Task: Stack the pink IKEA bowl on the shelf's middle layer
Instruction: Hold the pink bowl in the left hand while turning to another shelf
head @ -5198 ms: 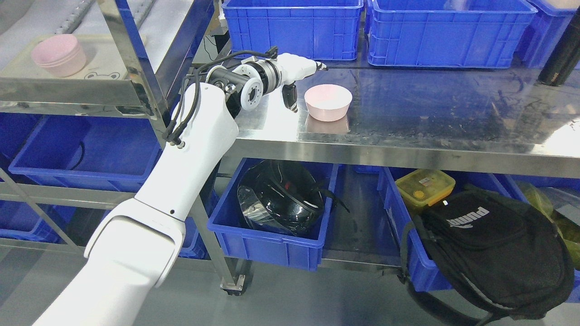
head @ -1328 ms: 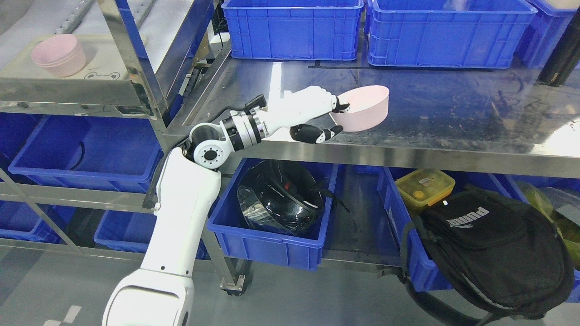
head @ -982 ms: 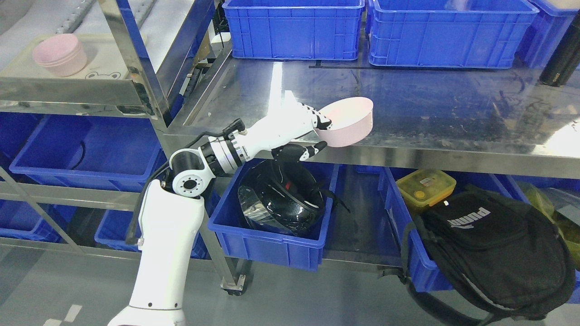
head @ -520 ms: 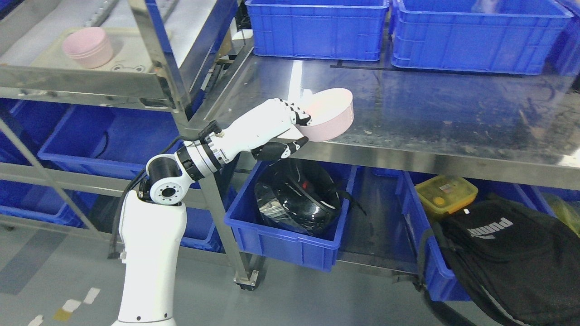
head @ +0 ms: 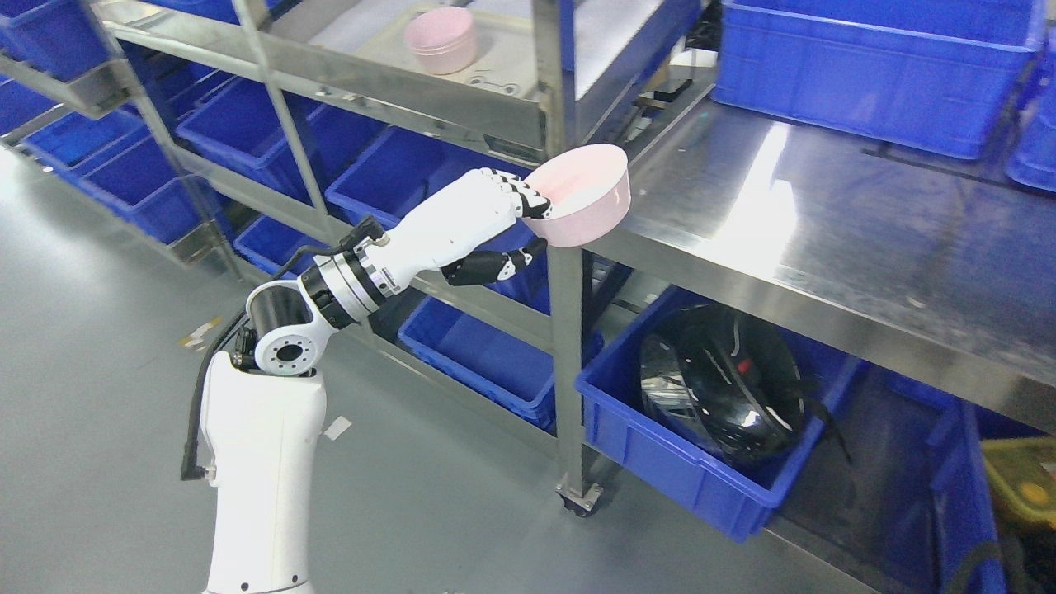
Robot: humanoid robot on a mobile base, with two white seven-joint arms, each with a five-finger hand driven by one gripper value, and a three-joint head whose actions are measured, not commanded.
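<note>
My left hand [head: 521,224] grips a pink bowl [head: 587,198] by its near rim, fingers over the edge and thumb below. The bowl hangs tilted in the air in front of the corner of the steel table [head: 792,247], beside a shelf post [head: 554,99]. A stack of pink bowls [head: 441,40] sits on a beige tray [head: 495,66] on the steel shelf rack's [head: 330,70] layer at the upper left, well above and behind the hand. The right arm does not show.
Blue bins fill the rack's lower layers [head: 388,177]. More blue crates [head: 874,78] stand at the back of the table. Below the table a blue bin holds a black helmet [head: 726,396]. Grey floor [head: 99,272] lies open to the left.
The whole picture has shifted right as the camera turned left toward the rack. The left hand still holds the bowl and has carried it off the table edge, toward the rack.
</note>
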